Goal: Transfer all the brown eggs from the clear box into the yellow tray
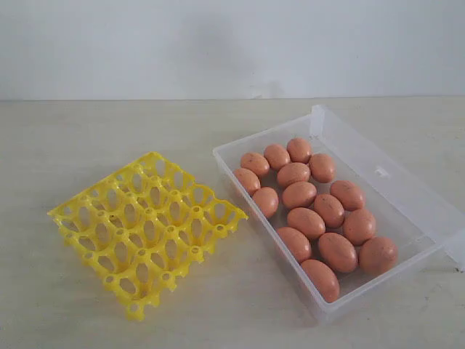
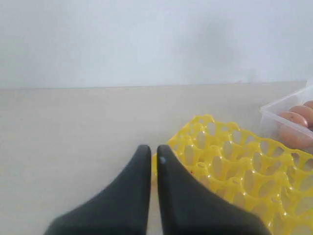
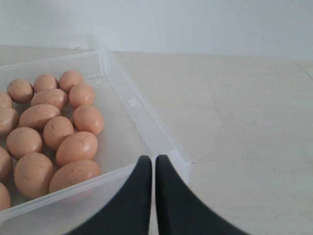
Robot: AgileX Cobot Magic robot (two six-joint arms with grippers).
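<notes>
Both tools show only in their own wrist cameras. Left tool [image 2: 152, 149]: two dark jaws drawn together with only a thin slit between them, nothing gripped, the tips over bare bench just beside one corner of the yellow tray. Right tool [image 3: 153, 159]: jaws likewise pressed together and holding nothing, the tips at the near wall of the clear box close to one of its corners; whether they touch the plastic I cannot tell.

In the exterior view the pale bench [image 1: 87, 305] fills the frame up to a plain white wall at 12 o'clock.

The clear box [image 1: 399, 218] is the biggest thing on it, lying at about 3 to 4 o'clock from the middle of the frame, set at a slant. Its clear lid [image 1: 429, 200] is folded open flat on the 2 o'clock side, with a small latch tab [image 1: 381, 172] on it.

The yellow tray [image 1: 145, 229] sits at about 8 o'clock from the middle, directly at 9 o'clock from the box, also turned at a slant. Its 3 o'clock corner comes very near the box's wall.

The brown eggs [image 1: 306, 223], roughly sixteen of them, all lie loose on their sides inside the box, packed closely and touching one another, running from the box's 11 o'clock end to its 5 o'clock end.
</notes>
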